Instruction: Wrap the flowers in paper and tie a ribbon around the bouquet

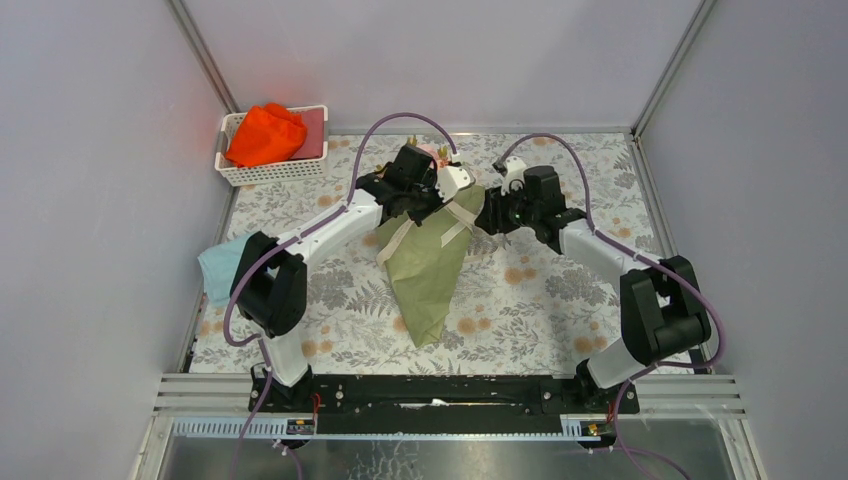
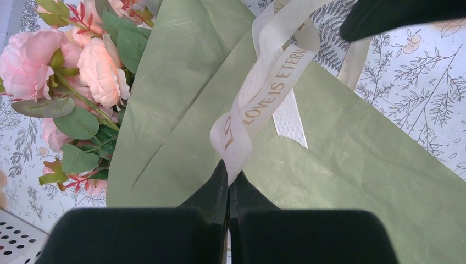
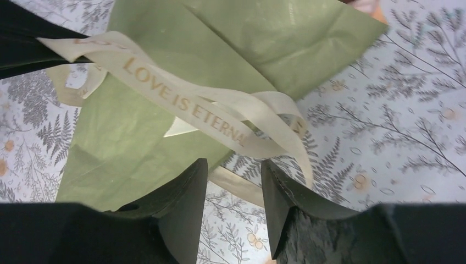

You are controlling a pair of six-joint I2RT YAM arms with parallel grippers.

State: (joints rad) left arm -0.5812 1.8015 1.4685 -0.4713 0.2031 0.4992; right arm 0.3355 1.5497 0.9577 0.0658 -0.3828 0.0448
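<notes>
The bouquet (image 1: 430, 265) lies mid-table as a cone of olive-green paper (image 2: 340, 165), its point toward the arms. Pink flowers (image 2: 82, 60) with green leaves poke out of its wide far end. A cream ribbon (image 2: 269, 82) printed "LOVE IS ETERNAL" crosses the cone near its wide end, looped and twisted. My left gripper (image 2: 228, 173) is shut on a strand of this ribbon above the paper. The right gripper (image 3: 233, 170) stands open at the cone's right edge. A ribbon (image 3: 181, 99) loop hangs just past its fingertips, with nothing between them.
A white basket (image 1: 270, 172) holding an orange-red cloth (image 1: 265, 135) stands at the back left corner. A light blue cloth (image 1: 220, 268) lies at the table's left edge. Grey walls close in on three sides. A floral tablecloth (image 1: 560, 300) covers the table.
</notes>
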